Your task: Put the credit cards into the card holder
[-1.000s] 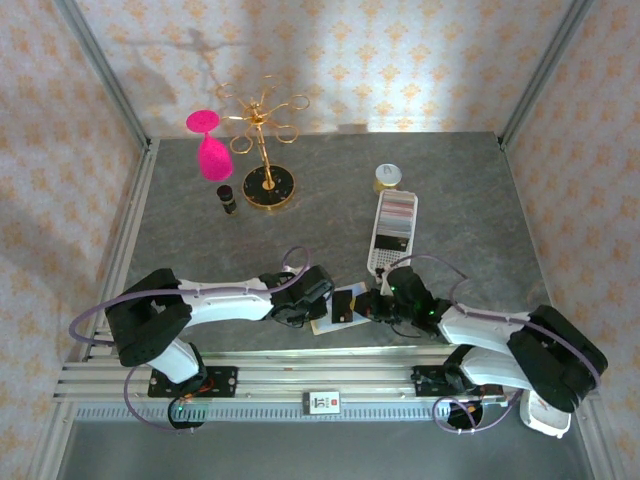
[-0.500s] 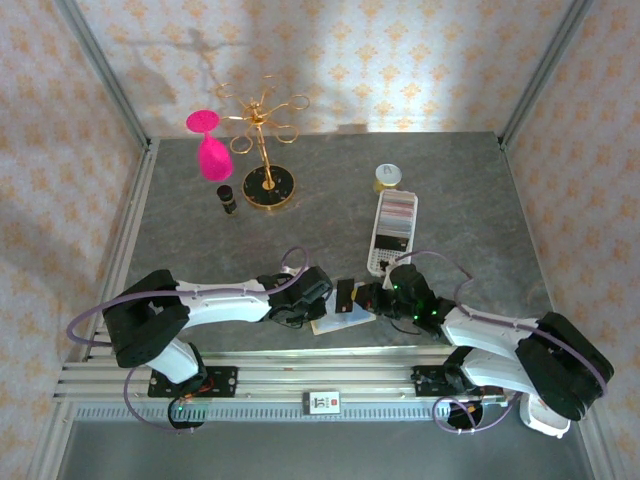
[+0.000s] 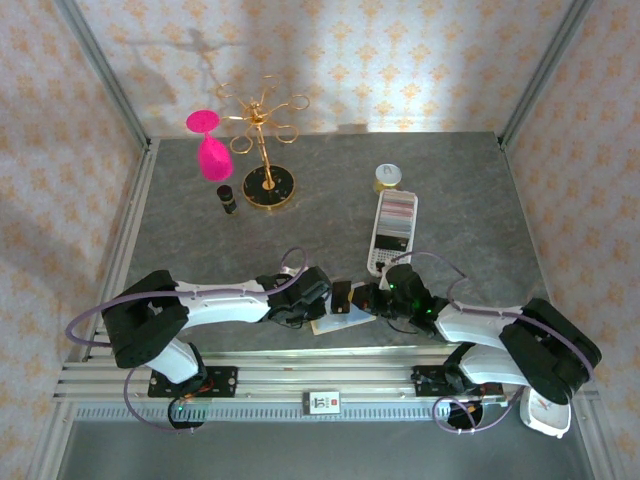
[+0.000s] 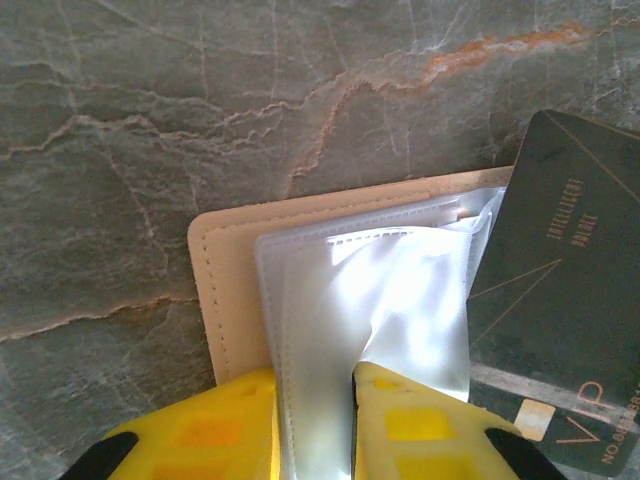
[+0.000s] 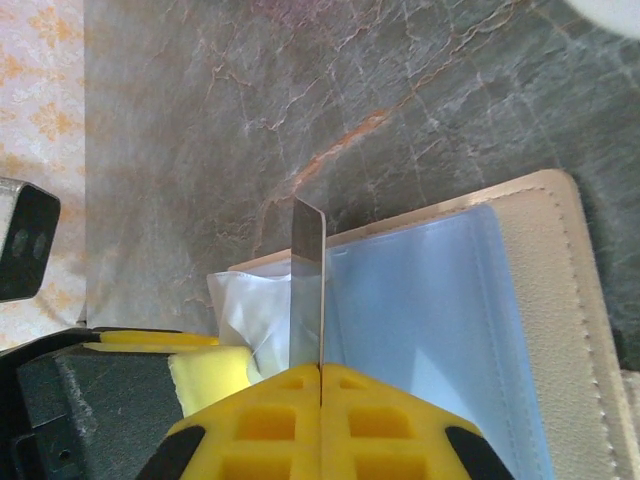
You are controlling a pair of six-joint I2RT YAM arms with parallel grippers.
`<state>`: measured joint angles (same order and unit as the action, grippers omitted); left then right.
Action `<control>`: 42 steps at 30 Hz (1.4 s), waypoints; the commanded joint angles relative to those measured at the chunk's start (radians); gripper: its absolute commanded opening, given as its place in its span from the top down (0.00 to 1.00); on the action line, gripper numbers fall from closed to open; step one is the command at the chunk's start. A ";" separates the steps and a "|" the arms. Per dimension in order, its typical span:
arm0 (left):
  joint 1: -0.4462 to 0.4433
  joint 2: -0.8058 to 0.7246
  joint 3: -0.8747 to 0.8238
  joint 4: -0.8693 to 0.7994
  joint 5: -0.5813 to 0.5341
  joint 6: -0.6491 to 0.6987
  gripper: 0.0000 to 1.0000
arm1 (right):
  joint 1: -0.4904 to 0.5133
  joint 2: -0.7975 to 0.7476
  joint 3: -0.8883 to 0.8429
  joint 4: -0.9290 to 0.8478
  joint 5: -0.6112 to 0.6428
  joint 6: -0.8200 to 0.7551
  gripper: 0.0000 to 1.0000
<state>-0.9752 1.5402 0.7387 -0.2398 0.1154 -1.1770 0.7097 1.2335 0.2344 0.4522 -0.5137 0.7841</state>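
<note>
The dark credit card point(image 4: 560, 330), lying against the clear sleeves of the card holder point(image 4: 215, 290), carries gold print. Large letters "VP" stand near one corner, and under them is a line beginning "NO." whose digits run off the edge of the left wrist view. Two short lines of small gold capitals across the card's middle are too blurred to read. A white tag point(image 3: 321, 402) with a red mark sits on the near rail point(image 3: 250, 385); its print is too small to read.

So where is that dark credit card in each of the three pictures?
Top external: the credit card sits just below the middle of the picture.
Left wrist: at the right edge, face showing.
Right wrist: in the centre, edge-on, pinched in the right gripper.
Shared landmark: the beige card holder.
</note>
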 commanded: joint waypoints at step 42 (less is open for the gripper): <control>0.023 -0.075 -0.149 0.042 0.015 -0.044 0.59 | -0.007 0.103 0.169 -0.434 -0.087 -0.213 1.00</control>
<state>-0.9657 1.4670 0.6304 -0.1211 0.1356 -1.2007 0.7036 1.3437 0.3824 0.1314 -0.6350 0.6254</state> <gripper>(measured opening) 0.402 0.048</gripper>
